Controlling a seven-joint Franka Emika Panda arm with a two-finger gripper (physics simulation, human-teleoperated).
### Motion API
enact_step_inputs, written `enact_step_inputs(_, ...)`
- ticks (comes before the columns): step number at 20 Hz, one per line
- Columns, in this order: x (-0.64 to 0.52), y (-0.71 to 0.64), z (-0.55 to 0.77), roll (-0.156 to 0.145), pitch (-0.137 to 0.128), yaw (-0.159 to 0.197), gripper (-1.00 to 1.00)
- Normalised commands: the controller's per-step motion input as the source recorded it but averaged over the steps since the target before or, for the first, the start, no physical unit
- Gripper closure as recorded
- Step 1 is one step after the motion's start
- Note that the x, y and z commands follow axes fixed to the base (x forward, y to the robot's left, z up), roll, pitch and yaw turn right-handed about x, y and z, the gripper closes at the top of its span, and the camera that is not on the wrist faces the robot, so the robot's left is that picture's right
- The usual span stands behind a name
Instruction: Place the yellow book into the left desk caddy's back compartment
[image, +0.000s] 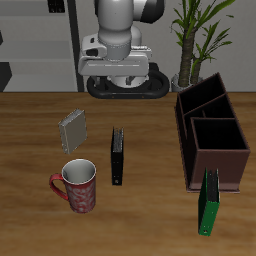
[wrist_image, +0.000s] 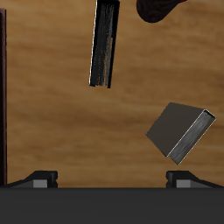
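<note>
The yellow book, small with a pale grey cover, stands on the table behind the mug. It also shows in the wrist view. The left desk caddy is a dark brown organizer across the table from the book. Its back compartment has tall slanted walls and looks empty. My gripper hangs high at the back of the table near the robot base, far from the book and the caddy. In the wrist view the gripper is open and empty, its fingertips wide apart.
A black book stands on edge mid-table, between the yellow book and the caddy. A red patterned mug stands near the front edge. A green book leans at the caddy's front. A potted plant stands behind the caddy.
</note>
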Motion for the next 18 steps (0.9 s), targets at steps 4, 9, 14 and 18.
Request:
enact_step_inputs(4, -0.07, -0.42, -0.15, -0.037, -0.016, 0.004, -1.0)
enact_step_inputs(9, -0.14, -0.62, -0.15, -0.033, -0.034, -0.036, -1.0)
enact_step_inputs(14, -0.14, -0.52, -0.13, -0.027, -0.025, -0.01, -1.0)
enact_step_inputs(18, -0.09, -0.38, -0.29, -0.053, -0.018, -0.01, -1.0)
